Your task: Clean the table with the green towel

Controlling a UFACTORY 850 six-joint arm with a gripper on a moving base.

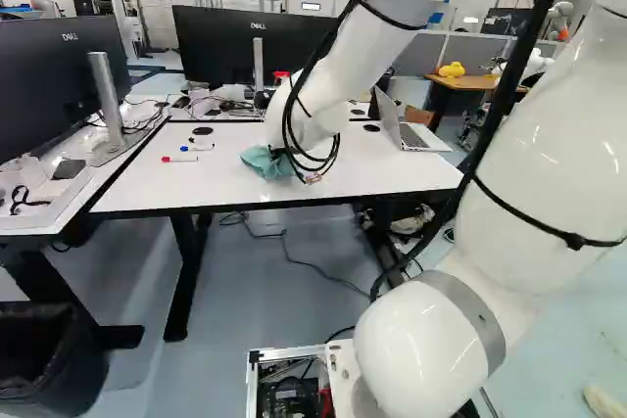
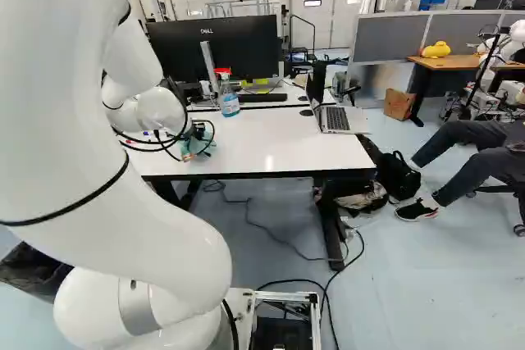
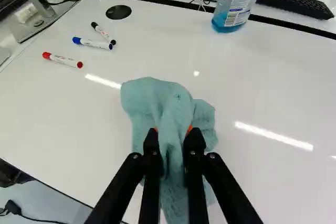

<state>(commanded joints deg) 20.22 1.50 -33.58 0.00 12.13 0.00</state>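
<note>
Holding blue liquid [image 3: 222,22], a bottle [image 3: 238,2] beyond the narrowly parted hand [image 2: 198,133] gripping the towel [image 3: 176,103].

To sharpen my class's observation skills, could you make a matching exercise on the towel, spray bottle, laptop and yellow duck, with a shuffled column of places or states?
Things
1. Towel
2. Spray bottle
3. Laptop
4. Duck

Places or states
A. Open, with its keyboard showing
B. On a wooden-topped desk
C. Gripped in the pincer
D. Holding blue liquid

Right pairs: 1-C, 2-D, 3-A, 4-B
</note>
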